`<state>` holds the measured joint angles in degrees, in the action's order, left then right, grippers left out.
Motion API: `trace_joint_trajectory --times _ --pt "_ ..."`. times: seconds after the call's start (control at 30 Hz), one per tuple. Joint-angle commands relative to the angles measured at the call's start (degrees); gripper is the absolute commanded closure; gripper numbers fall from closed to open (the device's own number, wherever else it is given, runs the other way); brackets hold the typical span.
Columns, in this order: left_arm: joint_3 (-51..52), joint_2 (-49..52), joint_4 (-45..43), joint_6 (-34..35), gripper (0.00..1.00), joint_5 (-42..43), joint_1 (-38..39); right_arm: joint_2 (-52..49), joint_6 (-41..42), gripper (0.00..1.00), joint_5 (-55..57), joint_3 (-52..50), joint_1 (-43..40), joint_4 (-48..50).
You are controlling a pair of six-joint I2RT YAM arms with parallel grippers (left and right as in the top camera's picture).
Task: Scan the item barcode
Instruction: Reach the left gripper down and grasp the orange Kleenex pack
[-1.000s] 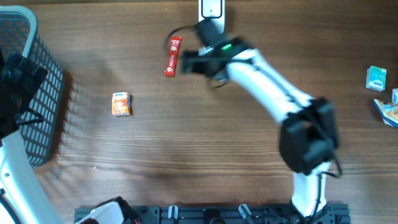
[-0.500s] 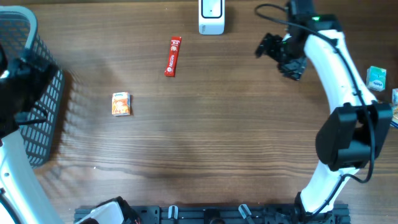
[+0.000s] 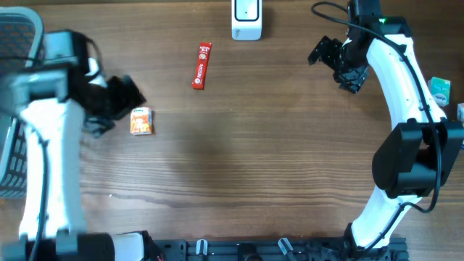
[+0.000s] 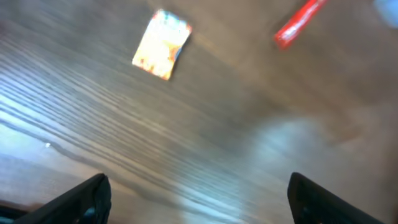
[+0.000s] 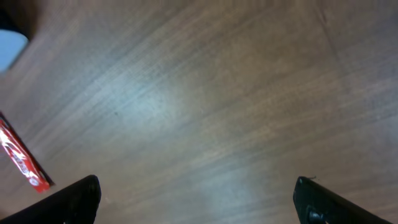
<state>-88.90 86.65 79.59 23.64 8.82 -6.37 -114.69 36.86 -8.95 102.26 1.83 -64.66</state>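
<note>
A small orange packet (image 3: pixel 141 121) lies flat on the wooden table at the left; it shows blurred in the left wrist view (image 4: pixel 161 45). My left gripper (image 3: pixel 119 107) hovers just left of it, open and empty (image 4: pixel 199 208). A red bar (image 3: pixel 201 65) lies at the back centre (image 4: pixel 300 23) (image 5: pixel 22 158). Behind it stands the white scanner (image 3: pixel 246 18) (image 5: pixel 9 46). My right gripper (image 3: pixel 331 67) hangs open over bare table at the back right, holding nothing (image 5: pixel 199 202). No barcode can be made out.
A dark mesh basket (image 3: pixel 16 32) stands at the far left behind my left arm. A teal box (image 3: pixel 438 90) and another packet (image 3: pixel 460 112) lie at the right edge. A black rail (image 3: pixel 246 250) runs along the front edge.
My left arm has swung from the basket out over the table to the orange packet. My right arm left the red bar, crossed to the back right, and has nearly stopped there.
</note>
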Motion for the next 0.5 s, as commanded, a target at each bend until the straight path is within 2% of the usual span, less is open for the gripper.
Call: trace_joint_trajectory --times 0.0,0.17,0.47 --pt "6.71 4.66 -5.31 -2.25 0.12 -5.27 0.7 0.33 0.63 0.0 0.11 0.26 0.09 1.73" --pt "8.33 11.45 -11.63 -2.45 0.09 -5.49 0.37 0.33 0.68 0.0 0.11 0.26 0.09 6.56" --pt "8.33 22.69 -20.39 -6.19 0.1 -8.02 0.28 0.33 0.68 0.0 0.11 0.26 0.09 16.02"
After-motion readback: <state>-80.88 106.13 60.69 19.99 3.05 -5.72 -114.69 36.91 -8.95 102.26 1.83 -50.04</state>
